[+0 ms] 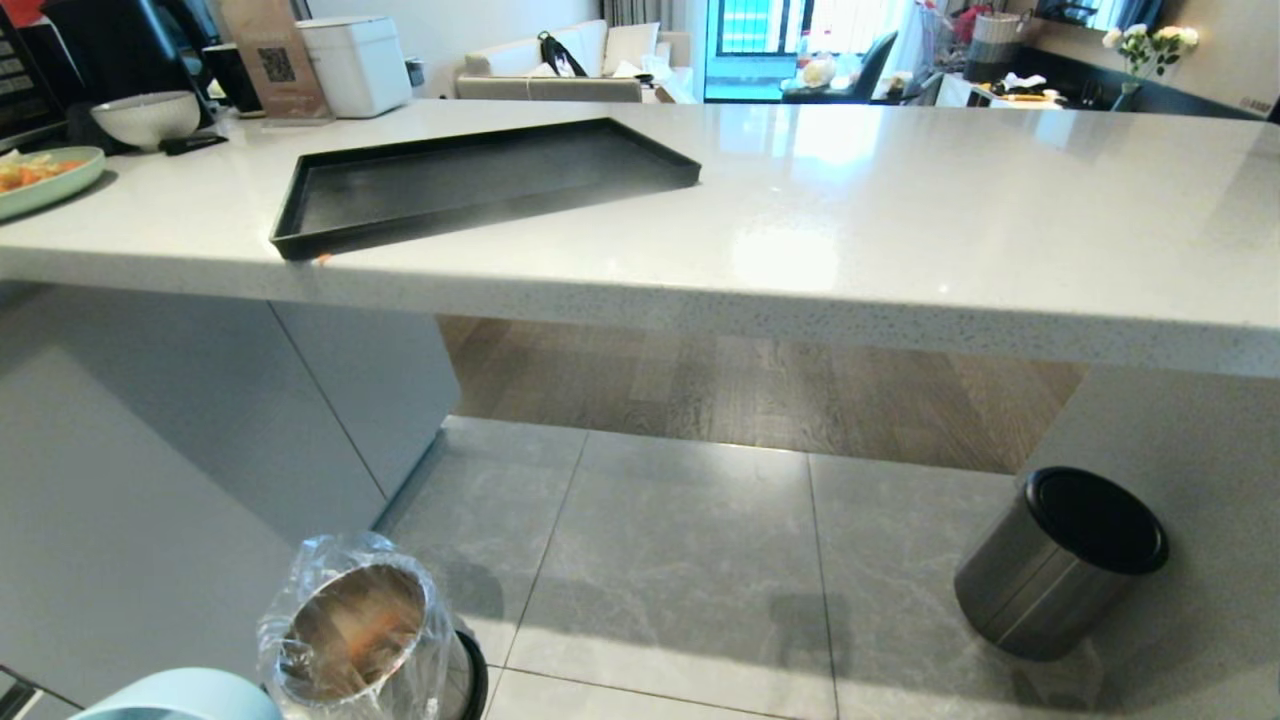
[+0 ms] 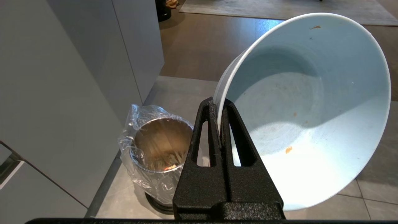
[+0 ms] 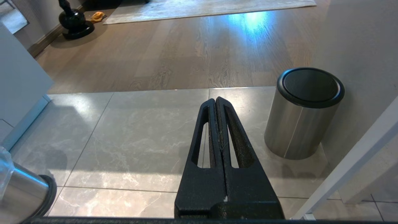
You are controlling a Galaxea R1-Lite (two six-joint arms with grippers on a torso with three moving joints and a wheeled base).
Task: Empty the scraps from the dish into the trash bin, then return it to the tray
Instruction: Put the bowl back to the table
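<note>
My left gripper [image 2: 218, 104] is shut on the rim of the pale-blue dish [image 2: 307, 112], which is tipped on its side high above the floor. Only a few orange specks cling to its inside. Its edge shows at the bottom left of the head view [image 1: 185, 697]. The trash bin [image 2: 160, 146], shiny metal with a clear bag, stands on the floor below the dish; scraps [image 2: 169, 163] lie in its bottom. It also shows in the head view [image 1: 360, 635]. The black tray [image 1: 470, 180] sits bare on the counter. My right gripper [image 3: 215, 101] hangs shut and holds nothing above the floor tiles.
A dark-grey steel cylinder with a black top [image 1: 1065, 560] stands on the floor at the right. A pale-green plate with food [image 1: 40, 178] and a greyish-white bowl [image 1: 147, 117] sit at the counter's far left. Grey cabinet fronts [image 1: 150, 450] rise left of the bin.
</note>
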